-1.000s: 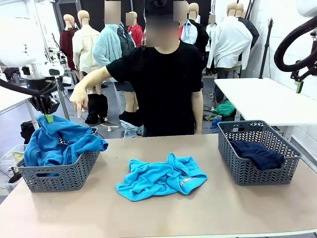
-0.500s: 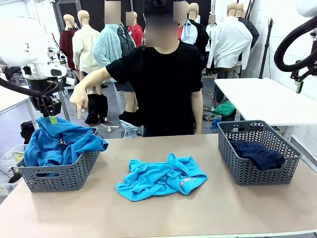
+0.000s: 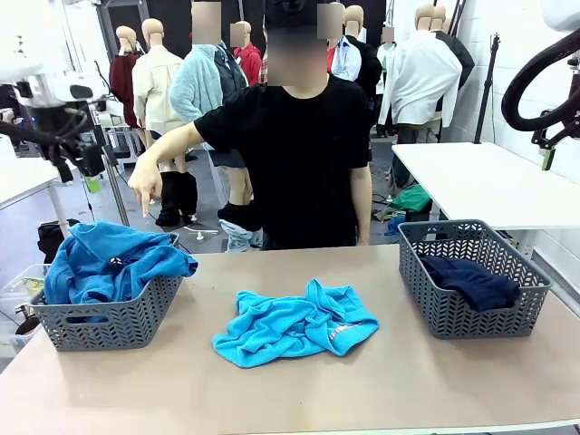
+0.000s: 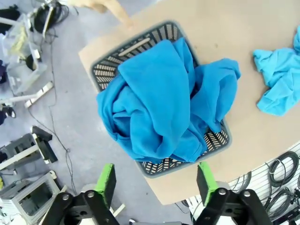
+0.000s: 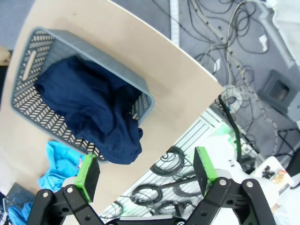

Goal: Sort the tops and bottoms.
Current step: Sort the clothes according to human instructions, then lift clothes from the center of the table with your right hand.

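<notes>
Blue tops (image 3: 113,263) are heaped in the grey left basket (image 3: 109,322), spilling over its rim. My left gripper (image 3: 80,170) hangs open well above them, holding nothing; in the left wrist view its green pads (image 4: 106,182) stand wide apart over the blue tops (image 4: 164,103). A turquoise top (image 3: 294,324) with a small red-white print lies crumpled at the table's middle. The dark navy bottoms (image 3: 471,281) lie in the grey right basket (image 3: 453,322). High over the bottoms (image 5: 93,112), my right gripper (image 5: 146,169) is open and holds nothing.
A person in a black shirt stands at the table's far edge, one hand (image 3: 143,190) pointing down behind the left basket. The baskets sit near the table's left and right ends. Cables and racks lie on the floor beyond the table edges.
My left gripper has opened and let go of the blue top, which has settled onto the heap. The gripper has risen and shifted slightly left. The right arm has not moved.
</notes>
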